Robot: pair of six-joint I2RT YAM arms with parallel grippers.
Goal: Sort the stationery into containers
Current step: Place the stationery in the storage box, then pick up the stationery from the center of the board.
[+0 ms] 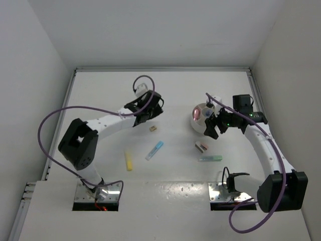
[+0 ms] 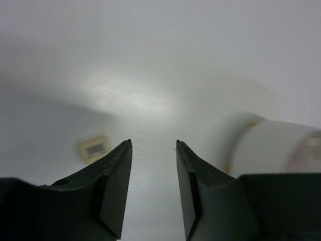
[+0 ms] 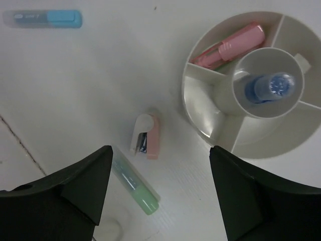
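Black right gripper (image 3: 160, 150): fingers spread wide, holding nothing, at the bottom of the right wrist view. Just above the gap, a little left of centre, a pink-and-white block (image 3: 147, 136) lies flat on the table (image 3: 75, 90). Just beside the left finger, lower left, a green stick (image 3: 136, 187) lies slantwise. Upper right: round white dish (image 3: 198, 100). A pink stick (image 3: 230, 44) lies in its upper-left compartment. A blue-capped bottle (image 3: 268, 88) stands in the centre cup. Blue stick (image 3: 47, 18) at far upper left, well apart from the fingers.

Left gripper (image 2: 153, 144): jaws partly apart, empty, over bare table. Tan block (image 2: 94, 148) lies left of its left finger, not touching. The dish sits at the right edge of that view, blurred.

Top view: yellow stick (image 1: 129, 160) lower centre-left, well apart from both grippers.
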